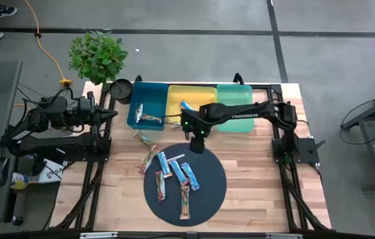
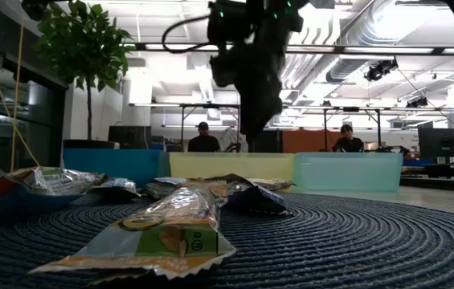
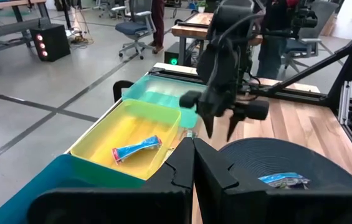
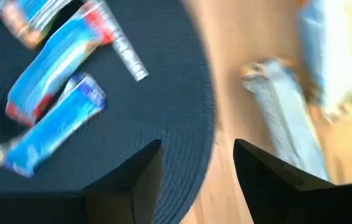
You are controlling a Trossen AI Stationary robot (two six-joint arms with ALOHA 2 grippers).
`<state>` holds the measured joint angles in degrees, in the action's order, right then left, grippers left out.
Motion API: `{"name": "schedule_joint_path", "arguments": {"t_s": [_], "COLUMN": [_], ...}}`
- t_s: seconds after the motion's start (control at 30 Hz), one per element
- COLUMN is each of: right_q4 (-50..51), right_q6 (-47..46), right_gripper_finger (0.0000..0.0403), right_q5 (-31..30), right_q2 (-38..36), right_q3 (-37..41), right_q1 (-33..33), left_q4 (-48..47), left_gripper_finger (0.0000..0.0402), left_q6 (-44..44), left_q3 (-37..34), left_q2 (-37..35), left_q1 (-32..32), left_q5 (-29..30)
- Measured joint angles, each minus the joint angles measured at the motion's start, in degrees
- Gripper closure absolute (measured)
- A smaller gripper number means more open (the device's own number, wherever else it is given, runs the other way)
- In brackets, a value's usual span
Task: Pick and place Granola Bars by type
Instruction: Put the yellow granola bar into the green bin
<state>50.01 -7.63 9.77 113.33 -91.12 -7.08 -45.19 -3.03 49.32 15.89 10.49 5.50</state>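
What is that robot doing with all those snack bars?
It is sorting wrapped granola bars into coloured trays by type. The right gripper, fingers open and empty, hangs over the edge of the round dark woven mat. One blue bar lies in the yellow tray, two bars in the blue tray. The left arm waits at the table's left side.

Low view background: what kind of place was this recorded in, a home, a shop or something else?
Most likely an open-plan lab or office workspace. Exposed ceiling ducts run overhead, people sit at desks with monitors behind the table, and the left wrist view shows rolling office chairs on a bare concrete floor.
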Motion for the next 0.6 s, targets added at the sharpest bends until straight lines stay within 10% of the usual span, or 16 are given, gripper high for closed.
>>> {"name": "schedule_joint_path", "arguments": {"t_s": [0.6], "right_q4": [-12.0], "right_q6": [18.3], "right_gripper_finger": [0.0205], "right_q5": [-4.2], "right_q2": [-1.1], "right_q3": [13.1], "right_q1": [-3.8], "left_q4": [0.0], "left_gripper_finger": [0.0402], "left_q6": [-0.2], "left_q3": [0.0], "left_q2": [0.0], "left_q1": [0.0], "left_q5": [0.2]}}
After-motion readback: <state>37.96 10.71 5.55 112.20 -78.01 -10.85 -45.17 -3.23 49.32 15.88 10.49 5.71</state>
